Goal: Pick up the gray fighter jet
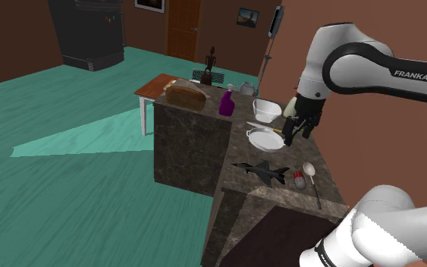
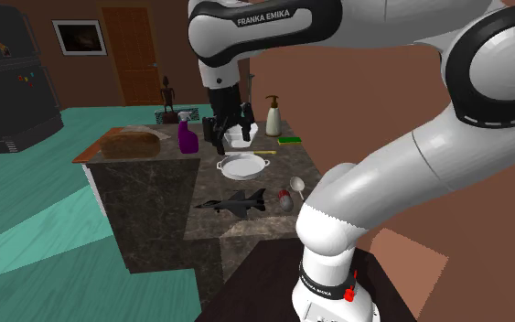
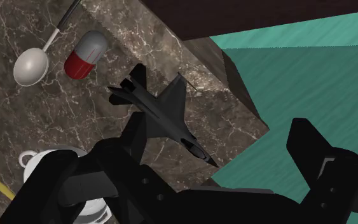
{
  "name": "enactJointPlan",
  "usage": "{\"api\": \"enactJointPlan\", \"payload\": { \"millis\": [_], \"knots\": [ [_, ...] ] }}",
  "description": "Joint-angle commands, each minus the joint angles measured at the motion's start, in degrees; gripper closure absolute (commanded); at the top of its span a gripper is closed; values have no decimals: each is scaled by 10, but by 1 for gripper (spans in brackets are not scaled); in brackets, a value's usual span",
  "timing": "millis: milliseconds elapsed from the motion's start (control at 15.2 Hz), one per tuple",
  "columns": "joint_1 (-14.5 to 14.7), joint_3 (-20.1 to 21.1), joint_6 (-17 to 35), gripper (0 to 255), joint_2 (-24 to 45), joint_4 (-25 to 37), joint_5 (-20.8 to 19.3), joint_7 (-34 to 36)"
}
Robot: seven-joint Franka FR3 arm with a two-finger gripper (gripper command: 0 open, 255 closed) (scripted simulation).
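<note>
The dark grey fighter jet [image 1: 263,171] [image 2: 235,201] lies flat on the marble counter [image 1: 193,133], close to its edge over the teal floor. My gripper [image 1: 291,135] [image 2: 228,137] hangs above the counter, over a white two-handled dish [image 1: 265,138] [image 2: 242,166] and well above the jet. In the wrist view the jet [image 3: 157,114] lies below and ahead of the gripper [image 3: 215,184], whose black fingers [image 3: 323,165] stand wide apart and touch nothing. The jet's nose points toward the gap between them.
A spoon [image 1: 310,176] [image 3: 32,63] and a red-and-grey capsule [image 1: 298,180] [image 3: 85,53] lie beside the jet. Farther back stand a purple spray bottle [image 1: 227,102], a bread loaf [image 1: 185,94], a white basin [image 1: 266,111], a soap dispenser [image 2: 273,117] and a green sponge [image 2: 290,140].
</note>
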Motion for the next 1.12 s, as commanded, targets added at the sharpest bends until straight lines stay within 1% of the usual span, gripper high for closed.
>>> {"api": "enactJointPlan", "payload": {
  "millis": [0,264,594,858,1056],
  "knots": [
    [0,0,0,0,0,0,0,0],
    [7,-43,76,0,41,-34,-24,-79],
    [17,-94,176,0,119,-55,-44,-178],
    [29,-131,255,0,199,-55,-49,-258],
    [41,-155,313,0,268,-46,-41,-321]
  ]
}}
